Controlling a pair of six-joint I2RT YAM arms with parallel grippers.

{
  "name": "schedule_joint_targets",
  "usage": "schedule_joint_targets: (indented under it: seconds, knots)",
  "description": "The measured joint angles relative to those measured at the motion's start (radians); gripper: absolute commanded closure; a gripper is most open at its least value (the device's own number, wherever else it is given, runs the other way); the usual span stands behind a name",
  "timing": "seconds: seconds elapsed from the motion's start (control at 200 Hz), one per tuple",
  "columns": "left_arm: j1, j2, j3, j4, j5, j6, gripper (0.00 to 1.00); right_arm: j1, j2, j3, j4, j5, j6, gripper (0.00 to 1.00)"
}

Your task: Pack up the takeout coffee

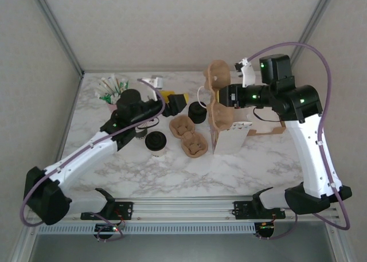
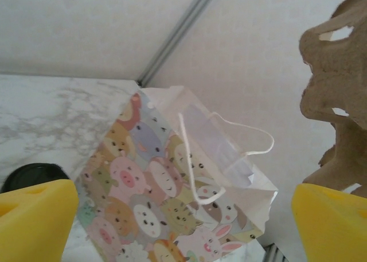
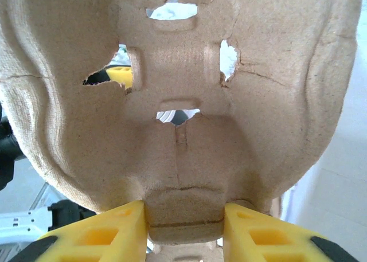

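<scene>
Table: I am working over a marbled white table (image 1: 172, 176) with clutter across its middle.
Held carrier: my right fingers (image 3: 109, 233) are clamped on the narrow middle of a moulded brown pulp cup carrier (image 1: 218, 96) (image 3: 183, 101). It stands upright on edge and blocks most of the right wrist view.
Bag: a white paper gift bag printed with cartoon animals (image 1: 232, 139) (image 2: 166, 182) stands open just beside the held carrier. It is straight ahead of my left fingers (image 1: 167, 96) (image 2: 34, 216).
Left fingers: wide apart, with nothing between them; the bag shows in the gap.
Nearby: a second brown pulp carrier (image 1: 189, 137) lies flat on the table below the left fingers and on their near side. A short all-black cylinder (image 1: 198, 112) stands just ahead of the left fingers.
Off to the side: a pink cup of stirrers (image 1: 110, 93) sits behind the left arm, well apart from both sets of fingers.
Task thing: the takeout coffee (image 1: 155, 140), a small white paper cup with a round black plastic lid, stands upright on the table. It is near the left fingers but on their near side, beside that arm, and untouched. It is well apart from the right fingers, with the flat carrier and the bag between.
</scene>
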Motion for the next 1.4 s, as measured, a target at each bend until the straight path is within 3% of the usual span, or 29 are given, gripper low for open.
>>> schedule_joint_targets:
  seconds: [0.386, 0.631, 0.756, 0.961, 1.397]
  knots:
    - [-0.051, 0.259, 0.215, -0.116, 0.042, 0.024, 0.39, -0.127, 0.022, 0.003, -0.055, 0.003, -0.004, 0.65]
    - [-0.051, 0.306, 0.258, -0.141, 0.050, 0.013, 0.75, -0.137, 0.102, 0.043, -0.091, 0.052, -0.011, 0.65]
    - [-0.051, 0.319, 0.262, -0.142, 0.066, 0.001, 0.85, -0.140, 0.137, 0.077, -0.114, 0.080, -0.015, 0.65]
    - [-0.060, 0.321, 0.262, -0.141, 0.078, -0.026, 0.94, -0.140, 0.189, 0.132, -0.135, 0.105, -0.020, 0.66]
    - [-0.070, 0.320, 0.260, -0.141, 0.076, -0.033, 0.92, -0.140, 0.258, 0.171, -0.171, 0.166, -0.031, 0.67]
